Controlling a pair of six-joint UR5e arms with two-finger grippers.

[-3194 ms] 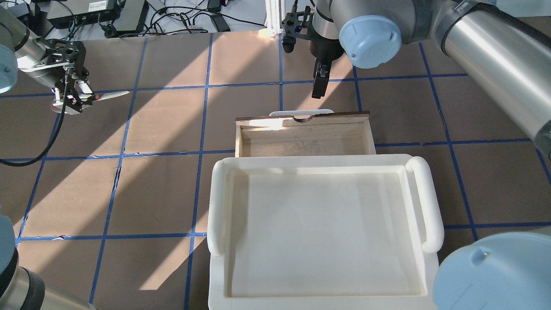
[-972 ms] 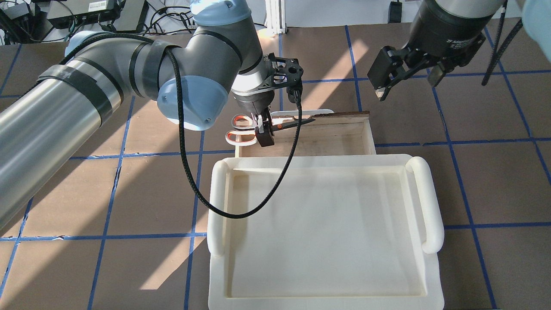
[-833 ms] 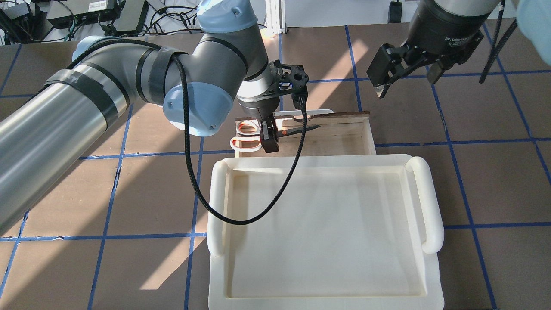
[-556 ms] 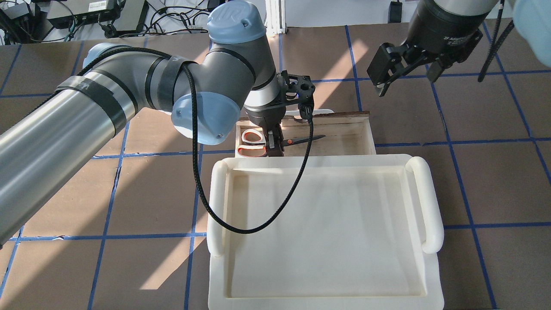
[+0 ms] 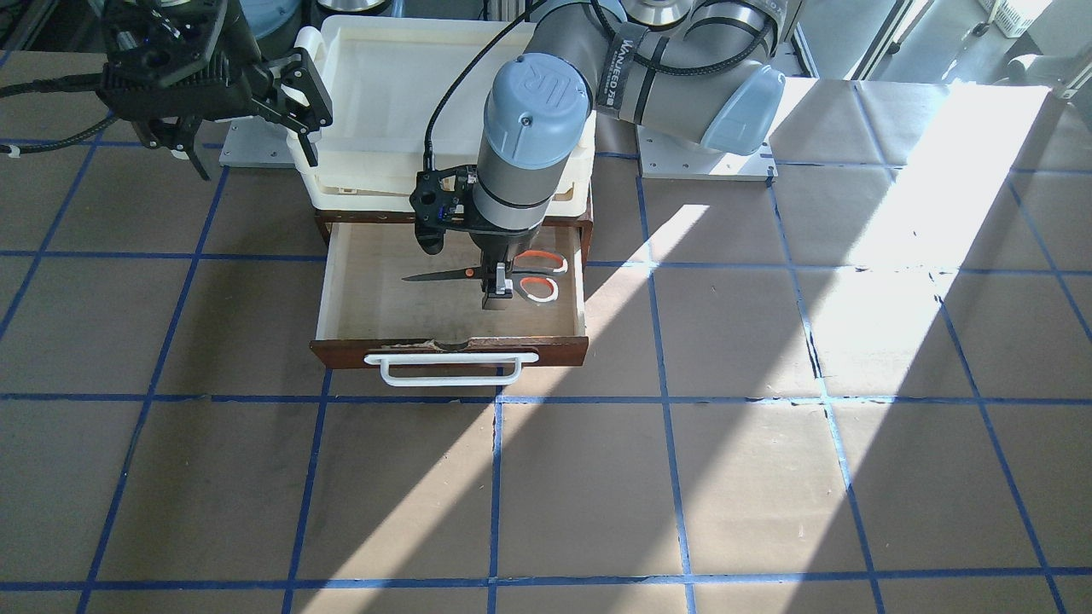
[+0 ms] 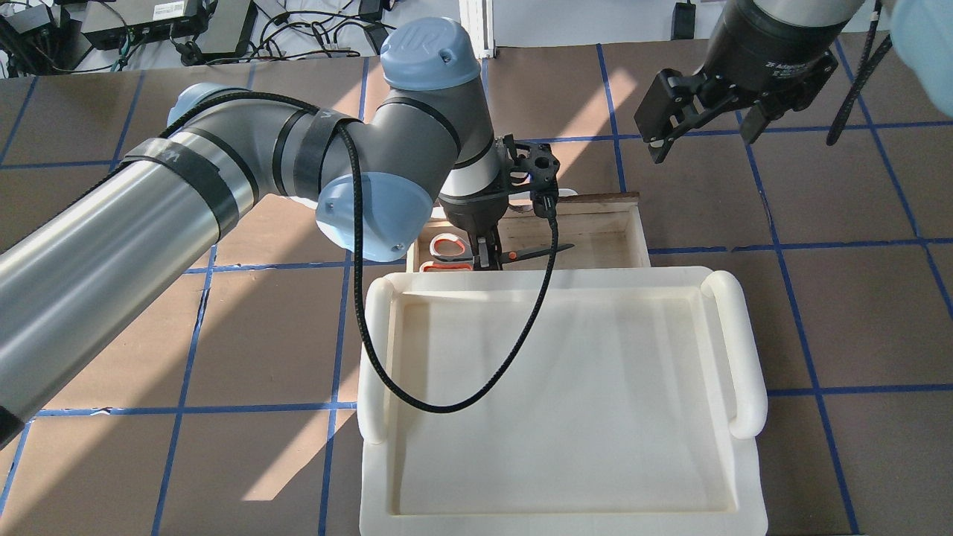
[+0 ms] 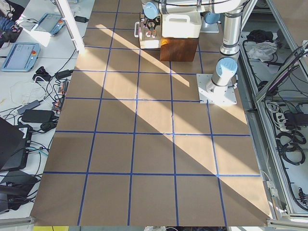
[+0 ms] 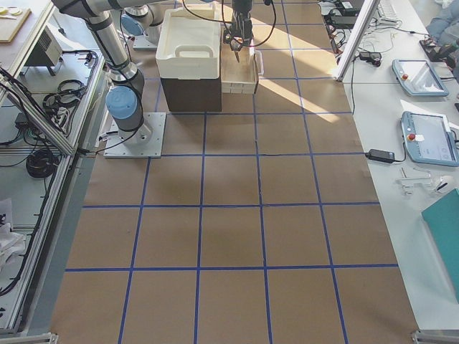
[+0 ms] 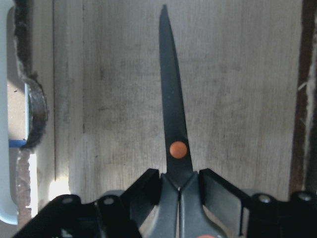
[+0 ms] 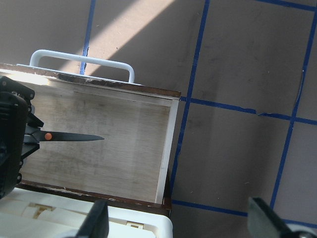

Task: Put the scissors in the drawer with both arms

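The scissors [image 5: 439,275] are clamped near their orange pivot by my left gripper [image 5: 496,294], which is shut on them. They hang low inside the open drawer [image 5: 375,298], blades level, orange-lined handles [image 6: 445,248] near the drawer's side wall. The left wrist view shows the dark blades [image 9: 171,99] over the pale drawer floor [image 9: 237,99]; I cannot tell whether they touch it. My right gripper [image 6: 703,138] is open and empty, raised beyond the drawer's other end. Its wrist view shows the scissors [image 10: 69,137] and the drawer [image 10: 138,148].
A cream plastic tray [image 6: 744,357] sits on top of the brown cabinet, just behind the drawer. The drawer's white bar handle [image 5: 444,368] points away from the robot. The brown table has a blue tape grid and strong sunlit bands.
My left arm carried the scissors from the table's far left to over the drawer and lowered them into it. My right gripper moved off to the right of the drawer, now open.
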